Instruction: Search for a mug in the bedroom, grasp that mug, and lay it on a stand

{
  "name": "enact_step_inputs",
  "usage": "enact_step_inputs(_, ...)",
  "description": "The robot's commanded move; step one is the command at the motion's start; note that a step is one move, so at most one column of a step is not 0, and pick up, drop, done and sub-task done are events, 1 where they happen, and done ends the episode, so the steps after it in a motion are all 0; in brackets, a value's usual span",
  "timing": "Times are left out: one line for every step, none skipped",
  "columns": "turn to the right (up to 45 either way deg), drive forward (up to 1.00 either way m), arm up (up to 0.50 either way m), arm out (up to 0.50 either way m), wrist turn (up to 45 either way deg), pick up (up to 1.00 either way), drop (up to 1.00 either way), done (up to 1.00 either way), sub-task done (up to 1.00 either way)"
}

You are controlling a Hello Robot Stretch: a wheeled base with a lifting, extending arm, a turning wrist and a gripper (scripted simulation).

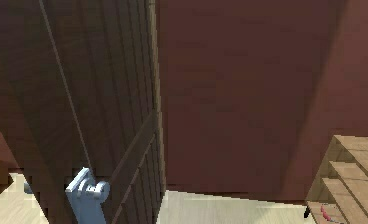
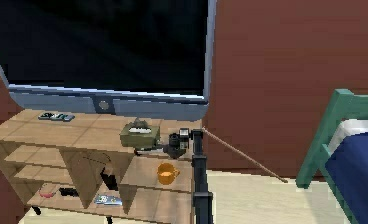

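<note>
- The orange mug sat low at the stand's front, under the top edge and near the corner toward the arm side view's right. I honestly couldn't tell if it was resting on a lower shelf or hanging free.
- The fingers were up by that same top edge, just beside a green box. I couldn't tell how they were set or whether they had anything in them.
- My worry: if the mug wasn't properly settled, backing off could've dragged it past the shelf's front edge and dumped it on the floor.
- The box was close enough that any sideways nudge might've shoved it along the top.
- The TV loomed right over the stand's back edge, so lifting carelessly risked clipping its lower frame.
- The arm stood tight by the stand's corner, and I reckon a base turn there could've scraped it.
</note>
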Motion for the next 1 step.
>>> enact_step_inputs(0.0,0.00,0.00,0.00,36.0,0.00,0.00,0.00,0.00)
